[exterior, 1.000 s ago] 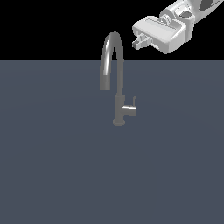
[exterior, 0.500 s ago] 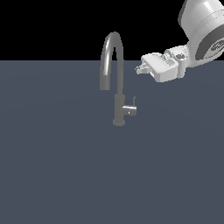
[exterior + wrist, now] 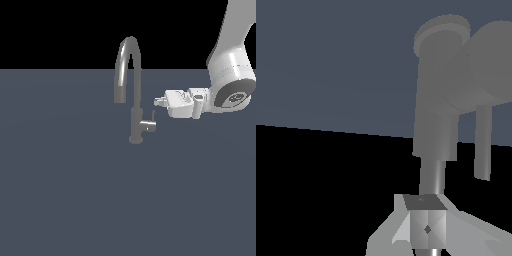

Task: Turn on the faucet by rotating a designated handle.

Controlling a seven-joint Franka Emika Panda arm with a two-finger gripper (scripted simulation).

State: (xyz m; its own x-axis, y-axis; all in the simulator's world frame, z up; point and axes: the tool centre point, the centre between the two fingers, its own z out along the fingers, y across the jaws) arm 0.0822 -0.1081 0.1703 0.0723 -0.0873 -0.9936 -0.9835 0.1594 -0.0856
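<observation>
The faucet stands upright on the dark grey surface, its arched spout curving toward the exterior view's left. The handle is a short stub on the lower stem pointing to the exterior view's right, with a thin lever rising at its tip. My gripper lies level, pointing at the stem from the exterior view's right, just above and beside the lever and apart from it. In the wrist view the faucet stem, the handle and its lever loom close ahead of the gripper, whose fingers look pressed together and hold nothing.
The flat dark grey surface spreads all around the faucet. The white arm's wrist and forearm hang at the exterior view's right edge. A black background lies behind.
The gripper has come down from beside the top of the spout to the height of the lower stem and closer to the handle. The faucet and its handle have not moved.
</observation>
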